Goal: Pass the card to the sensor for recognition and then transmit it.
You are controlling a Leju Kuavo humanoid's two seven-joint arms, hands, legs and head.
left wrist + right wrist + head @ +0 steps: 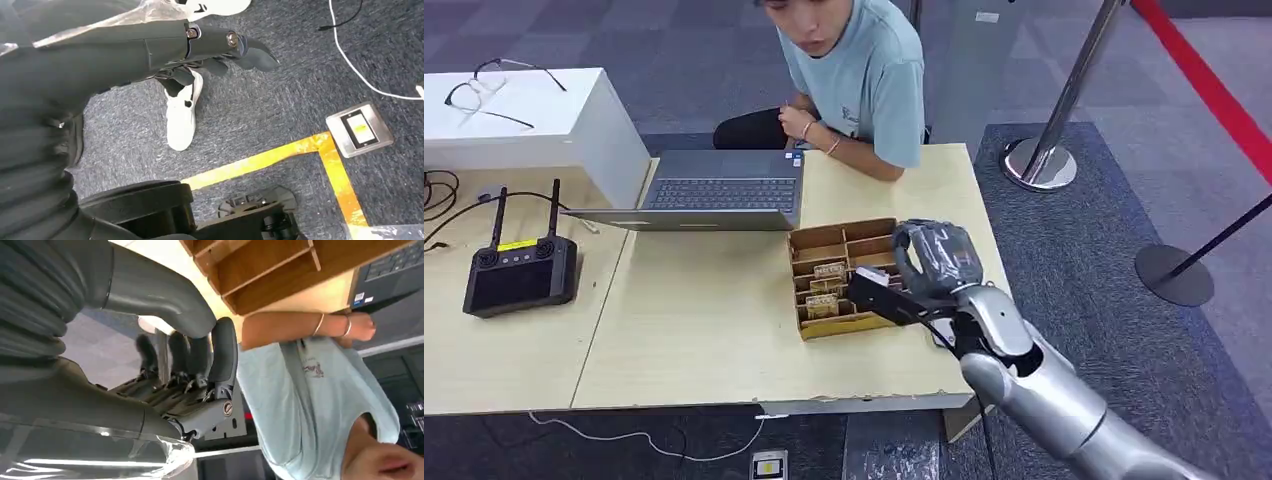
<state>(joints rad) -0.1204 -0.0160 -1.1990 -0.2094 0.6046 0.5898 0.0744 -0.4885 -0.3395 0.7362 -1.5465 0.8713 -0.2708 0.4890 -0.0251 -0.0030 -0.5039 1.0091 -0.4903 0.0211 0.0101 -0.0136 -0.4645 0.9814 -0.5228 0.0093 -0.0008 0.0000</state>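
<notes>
Cards [826, 287] stand in the divided wooden box [819, 240], centre-right of the head view, on the light table [704, 330]. Right hand [929, 262] hovers at the box's right edge, fingers [222, 352] apart, holding nothing. Left hand [220, 47] hangs over grey carpet, fingers loosely extended, empty. Laptop [714, 190] above the box; person [854, 70] seated behind, top centre.

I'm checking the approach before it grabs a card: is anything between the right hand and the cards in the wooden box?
Nothing visible blocks it. The right hand hovers at the right side of the divided wooden box, holding nothing, and the cards stand uncovered in the compartments just to its left. The laptop and the person sit beyond the box.
</notes>
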